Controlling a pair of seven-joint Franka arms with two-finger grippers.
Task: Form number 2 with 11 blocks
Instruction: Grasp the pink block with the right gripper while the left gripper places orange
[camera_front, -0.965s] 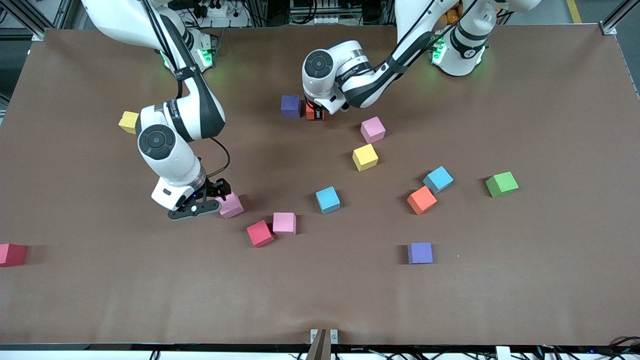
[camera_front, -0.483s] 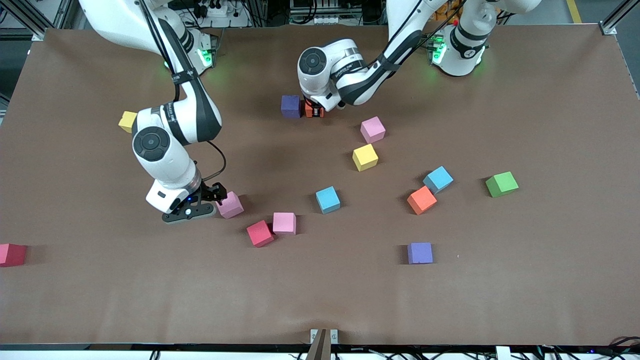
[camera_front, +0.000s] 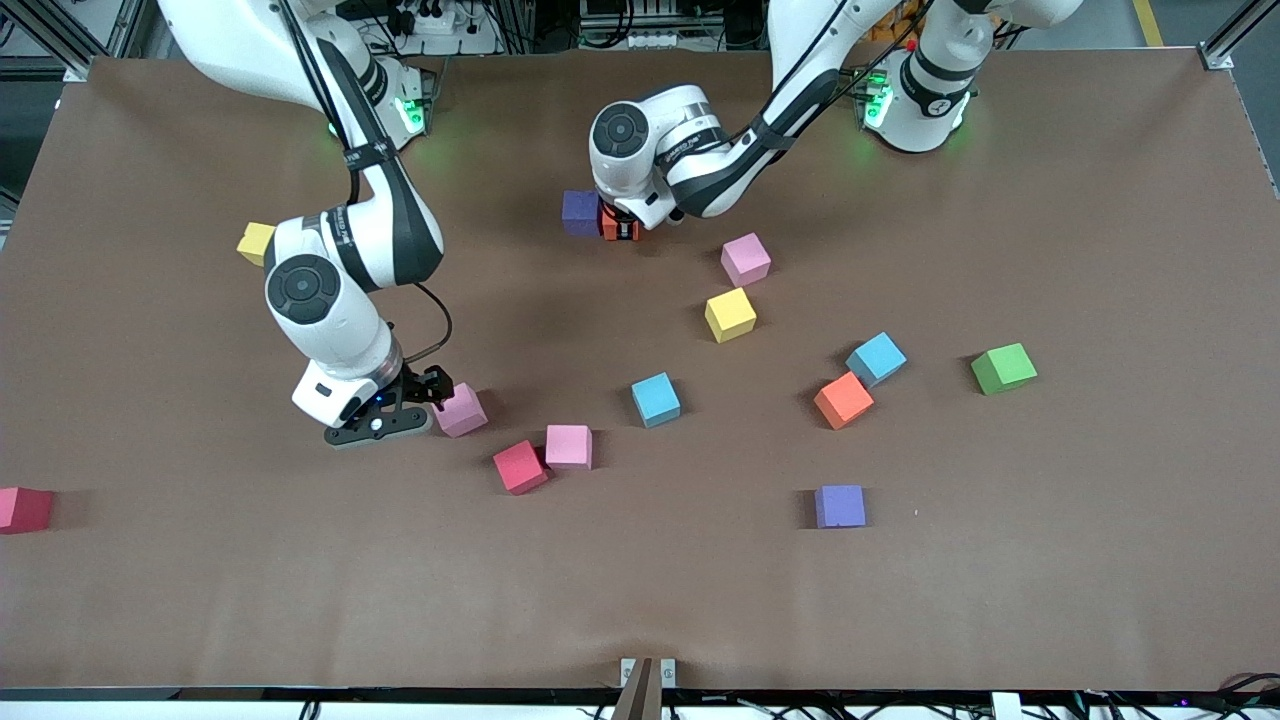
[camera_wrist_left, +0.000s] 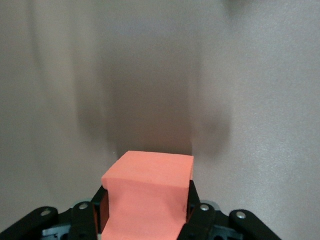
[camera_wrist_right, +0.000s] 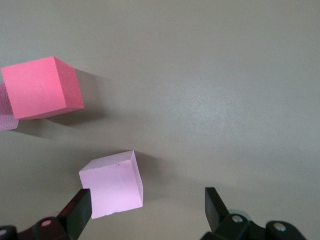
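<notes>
My left gripper (camera_front: 620, 226) is shut on an orange block (camera_wrist_left: 150, 197), held low, right beside a purple block (camera_front: 579, 211). My right gripper (camera_front: 432, 398) is well above the table and open, and a pink block (camera_wrist_right: 112, 184) lies below its fingers (camera_wrist_right: 79, 209), nearer to one of them. Nearer the camera than that pink block (camera_front: 462, 410) lie a red block (camera_front: 520, 467) and another pink block (camera_front: 568, 446), touching each other. Toward the left arm's end lie pink (camera_front: 746, 259), yellow (camera_front: 730, 314), light blue (camera_front: 656, 399) (camera_front: 876, 359), orange (camera_front: 843, 400) and purple (camera_front: 840, 506) blocks.
A green cube (camera_front: 1003, 368) sits beside the light blue and orange pair, toward the left arm's end. A yellow block (camera_front: 256, 243) shows by the right arm's elbow. A red block (camera_front: 22, 508) lies at the table's edge at the right arm's end.
My left gripper has carried the orange block sideways up against the purple block. My right gripper shifted slightly toward the right arm's end, then held still by the pink block.
</notes>
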